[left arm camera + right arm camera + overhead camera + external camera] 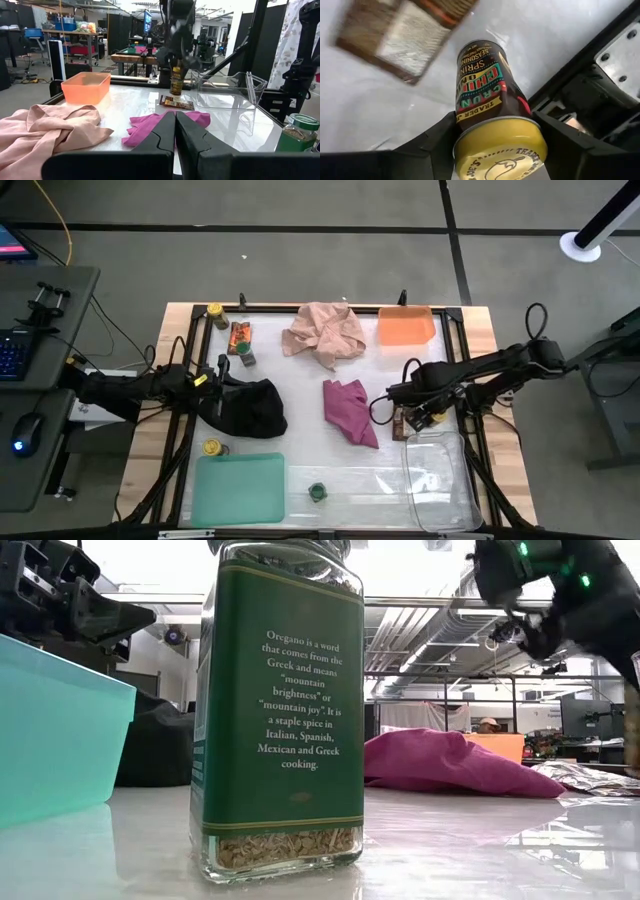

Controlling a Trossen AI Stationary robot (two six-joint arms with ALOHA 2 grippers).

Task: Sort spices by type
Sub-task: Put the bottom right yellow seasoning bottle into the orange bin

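The white-topped table [330, 470] carries cloths, trays and spice jars. Around the magenta cloth [349, 409] lie a black cloth [252, 407], pink cloth [324, 332] and orange tray [405, 326].

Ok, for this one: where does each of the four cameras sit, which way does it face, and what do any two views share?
High view: overhead, looking straight down; the left gripper is over the black cloth, the right gripper beside the clear tray.
Low view: at tabletop height, facing an oregano jar; arms show above.
Left wrist view: across the table past shut fingers.
Right wrist view: down onto a yellow-lidded jar it grips.
Shared: the magenta cloth shows in the high, low and left wrist views.
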